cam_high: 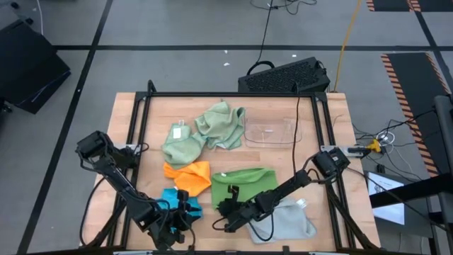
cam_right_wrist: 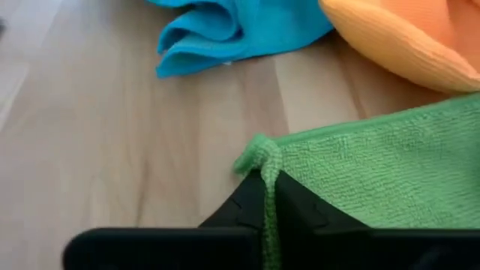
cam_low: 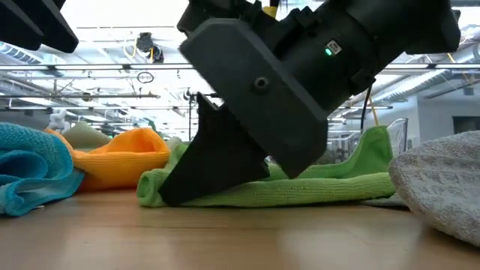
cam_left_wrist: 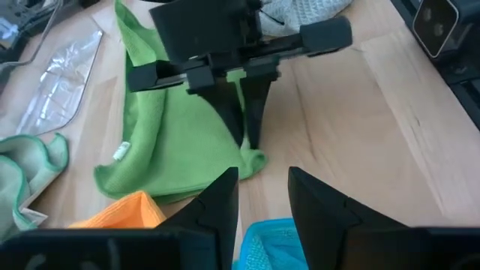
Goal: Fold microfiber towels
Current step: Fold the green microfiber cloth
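A bright green towel [cam_high: 244, 184] lies flat at the table's near middle. My right gripper [cam_right_wrist: 264, 196] reaches in from the right and is shut on its near left corner. Left of it, a blue towel [cam_high: 177, 200] lies bunched on the table. My left gripper [cam_left_wrist: 262, 184] hangs over the blue towel with its fingers apart. An orange towel [cam_high: 190, 176] lies crumpled just beyond the blue one. Two pale sage green towels [cam_high: 182, 145] [cam_high: 223, 124] lie farther back. A light grey towel [cam_high: 294, 219] lies at the near right, under my right arm. My left gripper: the blue cloth [cam_left_wrist: 268, 240] shows low between the fingers, and I cannot tell whether they touch it. My right gripper pinches the green towel's near left corner [cam_right_wrist: 259, 161] between its two fingers, at their free ends. The fingers slant down from the table's right. The corner is bunched into a ridge, and the towel's body lies on the table.
A clear shallow plastic tray [cam_high: 269, 132] sits at the far right of the table. A black frame rail [cam_high: 226, 94] runs around the wooden top. Bare wood shows along the near edge between the blue and green towels [cam_right_wrist: 112, 150].
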Controlling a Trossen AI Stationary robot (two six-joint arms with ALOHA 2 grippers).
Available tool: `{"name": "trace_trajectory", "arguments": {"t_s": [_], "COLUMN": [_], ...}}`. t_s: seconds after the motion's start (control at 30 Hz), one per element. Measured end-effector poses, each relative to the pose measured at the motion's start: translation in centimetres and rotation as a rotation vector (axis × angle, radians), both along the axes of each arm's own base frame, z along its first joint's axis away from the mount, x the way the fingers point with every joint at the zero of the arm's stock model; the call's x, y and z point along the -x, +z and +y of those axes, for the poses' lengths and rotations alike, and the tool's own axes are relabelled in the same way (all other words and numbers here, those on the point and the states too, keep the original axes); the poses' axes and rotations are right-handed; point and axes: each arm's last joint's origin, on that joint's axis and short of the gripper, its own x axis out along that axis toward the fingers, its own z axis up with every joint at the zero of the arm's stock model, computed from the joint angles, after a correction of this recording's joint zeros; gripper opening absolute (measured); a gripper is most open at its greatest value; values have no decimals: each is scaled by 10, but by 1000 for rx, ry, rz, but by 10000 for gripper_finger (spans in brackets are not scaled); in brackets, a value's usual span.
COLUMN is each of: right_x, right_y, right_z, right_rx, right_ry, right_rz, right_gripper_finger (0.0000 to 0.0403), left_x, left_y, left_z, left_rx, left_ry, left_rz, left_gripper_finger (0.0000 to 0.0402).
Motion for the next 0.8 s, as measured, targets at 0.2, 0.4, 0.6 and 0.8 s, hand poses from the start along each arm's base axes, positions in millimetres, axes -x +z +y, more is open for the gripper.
{"name": "trace_trajectory", "arguments": {"t_s": [0.2, 0.4, 0.6, 0.8], "right_x": [8, 22, 32, 36], "right_y": [41, 76, 93, 104], "right_z": [8, 9, 12, 10], "right_rx": [-53, -76, -71, -67], "right_ry": [54, 94, 112, 115], "right_rz": [-46, -32, -29, -34], "right_gripper_finger": [7, 6, 4, 4], "left_x": [-11, -20, -33, -53], "left_y": [2, -2, -9, -39], "left_z": [-5, -17, -14, -1], "left_rx": [-10, -66, -130, -24], "left_ry": [-54, -171, -99, -93], "left_rz": [-63, -166, -233, -110], "left_gripper_finger": [120, 163, 256, 331]}}
